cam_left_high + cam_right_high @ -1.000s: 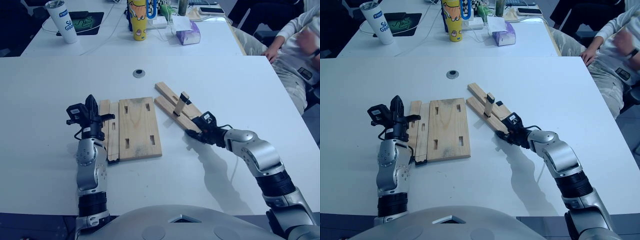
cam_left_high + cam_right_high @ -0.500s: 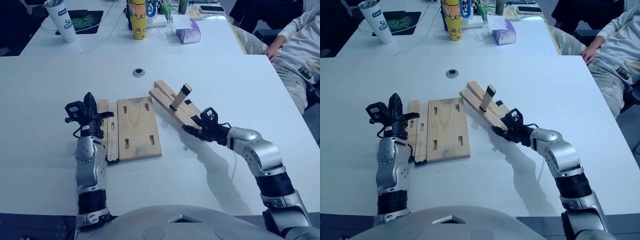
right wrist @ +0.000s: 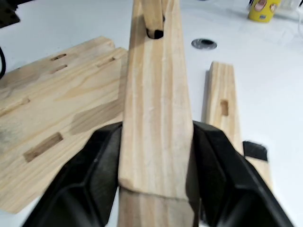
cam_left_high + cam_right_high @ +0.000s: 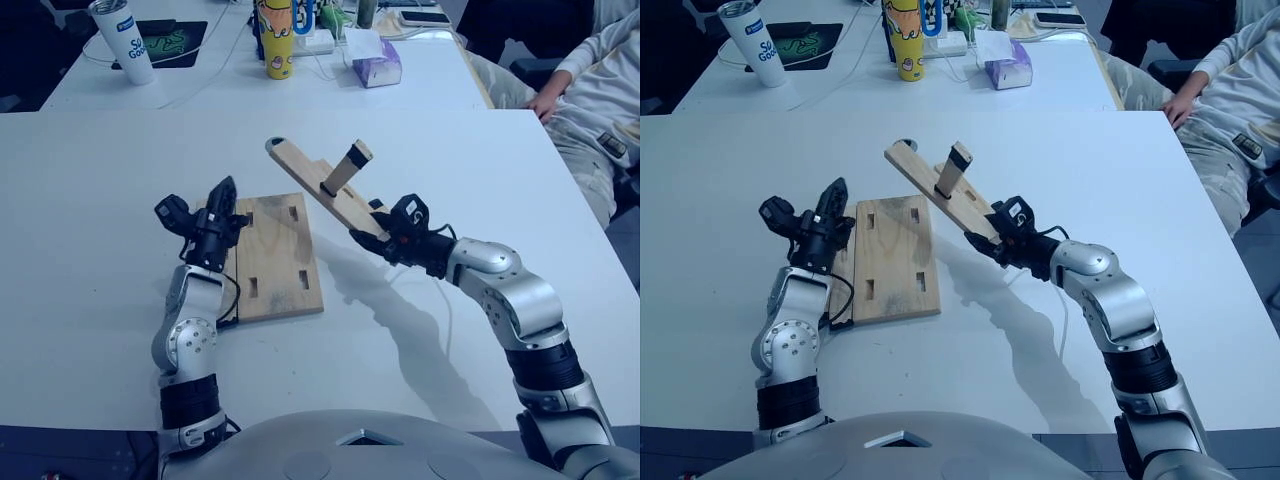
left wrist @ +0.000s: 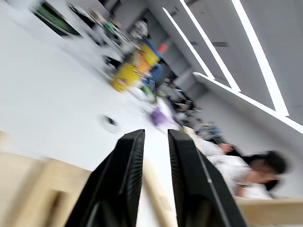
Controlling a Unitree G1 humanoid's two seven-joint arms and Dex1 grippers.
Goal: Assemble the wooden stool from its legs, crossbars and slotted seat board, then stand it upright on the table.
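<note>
Stool leg (image 4: 318,183) with a crossbar (image 4: 346,166) pegged into it is held tilted above the tabletop (image 4: 460,150), clamped in the right gripper (image 4: 384,229), beside the seat board (image 4: 276,258). Left gripper (image 5: 156,136) hovers over the board's left edge, narrowly parted, empty

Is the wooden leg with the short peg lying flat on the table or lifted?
Lifted, tilted: the right gripper grips the wooden leg at its near end; far end raised over the white table.

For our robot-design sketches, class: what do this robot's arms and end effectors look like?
Left arm and right arm: rounded silver shells, black ribbed joints. Left end effector and right end effector: black, two flat tapering fingers. Thin black cables loop at the wrists.
</note>
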